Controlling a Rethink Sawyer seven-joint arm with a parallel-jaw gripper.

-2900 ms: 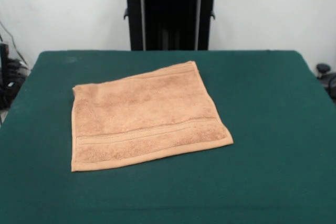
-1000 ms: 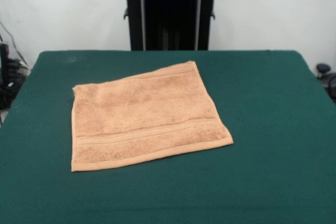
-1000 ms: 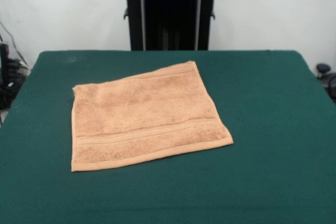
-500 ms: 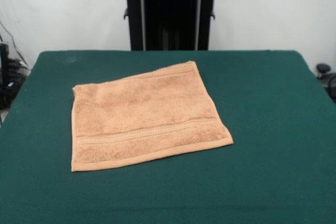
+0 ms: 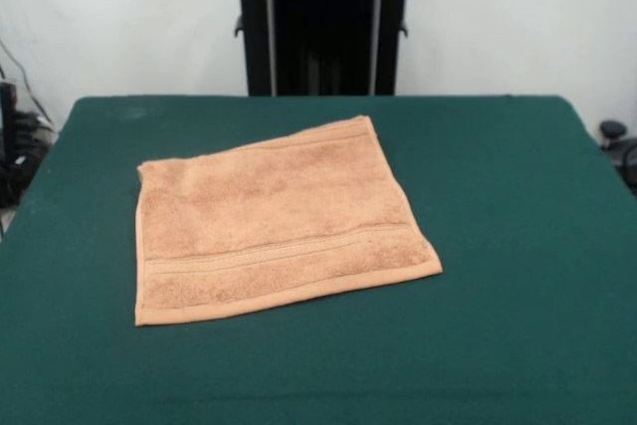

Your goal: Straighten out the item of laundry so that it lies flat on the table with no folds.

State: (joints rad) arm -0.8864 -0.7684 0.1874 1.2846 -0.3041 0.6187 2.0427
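Towel spread flat on the green table, claw out of sight

Towel (image 5: 274,221) first: you have a light-brown terry cloth lying open on the dark green table (image 5: 498,246), a little left of the middle as the front view shows it. It sits turned at a slight angle to the table's edges, so its far corner points up and to the right while its near left corner lies closest to the camera. All four hemmed edges show, and you can follow each one from corner to corner with no doubled-over part. A woven band stripe (image 5: 279,249) runs along the cloth just inside the near edge, and a second, fainter one runs near the far edge. The surface looks even, with only a soft ripple near the left corner. Green felt shows on every side of the cloth, more of it to the right than to the left.

You will not find the claw in this view, so whether it is spread or pressed together cannot be told. The black pedestal (image 5: 323,32) stands behind the far edge of the table, against a white wall.
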